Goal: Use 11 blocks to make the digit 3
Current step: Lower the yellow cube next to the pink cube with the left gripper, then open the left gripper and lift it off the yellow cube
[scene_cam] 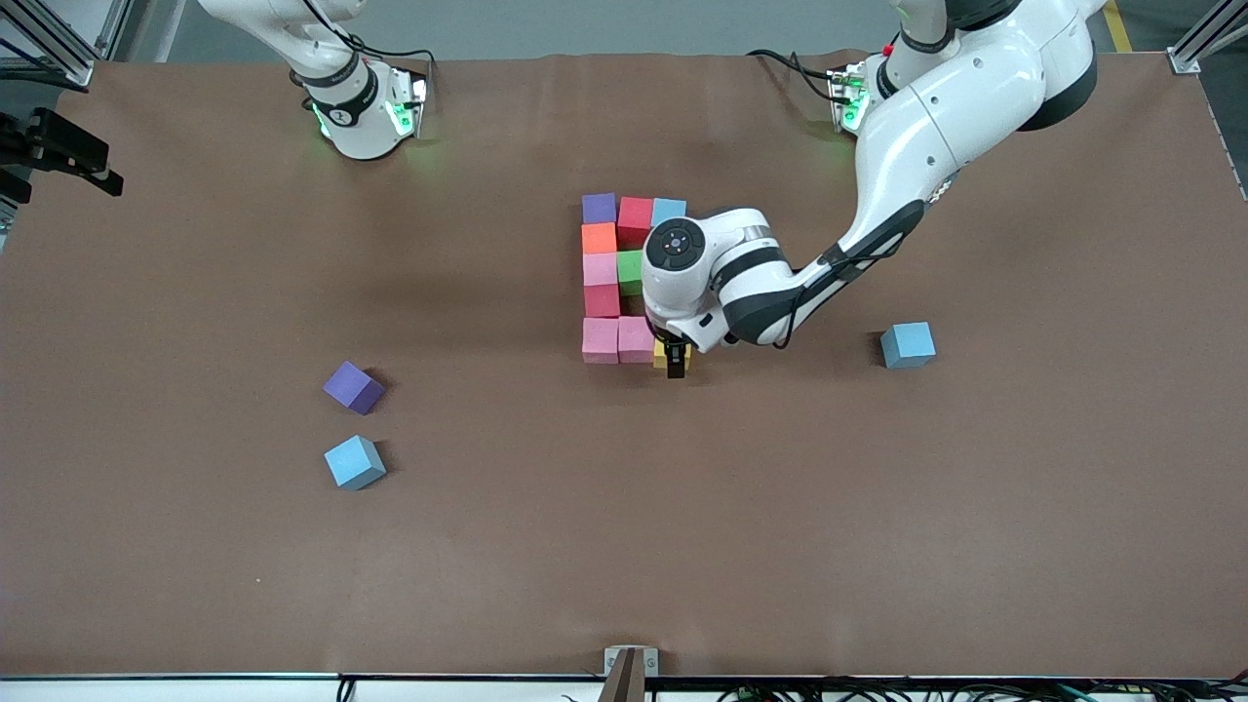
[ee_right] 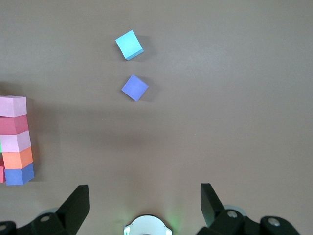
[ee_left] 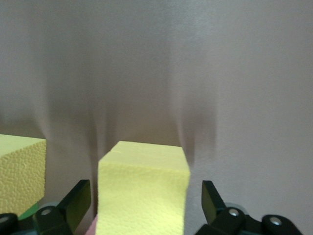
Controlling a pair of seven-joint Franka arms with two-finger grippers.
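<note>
Placed the yellow block (scene_cam: 673, 356) at the figure's lower bar, frame center, left hand (ee_left: 146, 203) spread wide around it; right hand (ee_right: 145, 205) open, waiting at upper left; next: lift clear without nudging.

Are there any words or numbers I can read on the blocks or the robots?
No readable text anywhere.
The blocks are plain coloured foam, with no letters or numbers.
The right arm's base carries a small dark mark, too small to read.
The round cap on the left arm's wrist shows only a dotted pattern, no words.
</note>
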